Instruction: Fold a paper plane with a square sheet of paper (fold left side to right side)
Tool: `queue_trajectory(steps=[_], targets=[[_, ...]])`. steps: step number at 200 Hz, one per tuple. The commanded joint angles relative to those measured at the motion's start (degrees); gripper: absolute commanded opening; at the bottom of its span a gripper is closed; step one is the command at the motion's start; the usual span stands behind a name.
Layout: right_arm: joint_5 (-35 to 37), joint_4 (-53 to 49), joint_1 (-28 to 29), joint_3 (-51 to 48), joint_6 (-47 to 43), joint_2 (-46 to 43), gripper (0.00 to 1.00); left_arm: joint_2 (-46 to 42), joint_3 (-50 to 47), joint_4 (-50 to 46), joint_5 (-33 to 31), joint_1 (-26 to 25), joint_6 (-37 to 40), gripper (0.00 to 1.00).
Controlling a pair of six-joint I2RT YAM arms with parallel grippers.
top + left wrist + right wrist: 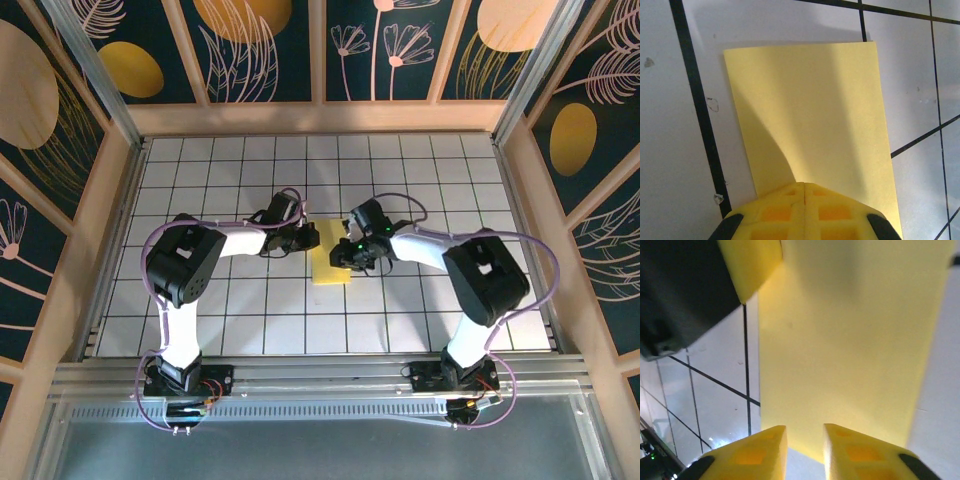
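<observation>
- Square sheet of paper (331,264): pale yellow, thin, matte, unmarked. It is lying flat mid-tabletop (230,310) between the two arms. It is showing as a rectangle longer than wide, so I am judging the left-to-right fold already made.
- Left fingers (792,205): yellow pads with square recesses, pressing fully together. The tips are sitting over the sheet's near edge; I cannot tell whether they are pinching it or merely bearing down.
- Right fingers (771,442): the same yellow pads, standing slightly parted, gripping nothing and hovering at the sheet's edge nearest them.
- Tabletop surface: smooth white tiles with black grid lines, gleaming faintly.
- Risk: paper this light is likely sliding easily on so slick a surface. A dragging fingertip could be skewing it and spoiling the edge alignment.
- Risk: an unpressed crease could be letting the layers spring apart.
- Risk: both pairs of fingers are working close together, so one could be knocking the other.
</observation>
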Motion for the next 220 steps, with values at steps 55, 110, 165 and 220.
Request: queue_trajectory(steps=[55,110,165,220], targets=[[-6.2,-2.4,-3.7,-9.6,1.1,-5.2,0.38,0.3,-2.2,-3.1,-0.7,-0.8,-1.8,0.00],[-6.8,0.4,-2.9,-10.2,2.7,-3.4,0.38,0.6,-1.8,-3.4,-0.7,-0.8,-1.7,0.00],[-6.5,1.8,-2.3,-9.9,3.2,-1.7,0.38,0.7,-1.8,-3.4,-0.7,-0.9,-1.6,0.00],[-6.8,3.3,-2.2,-9.2,4.1,-1.3,0.37,0.6,-1.9,-3.5,-0.7,-0.9,-1.5,0.00]])
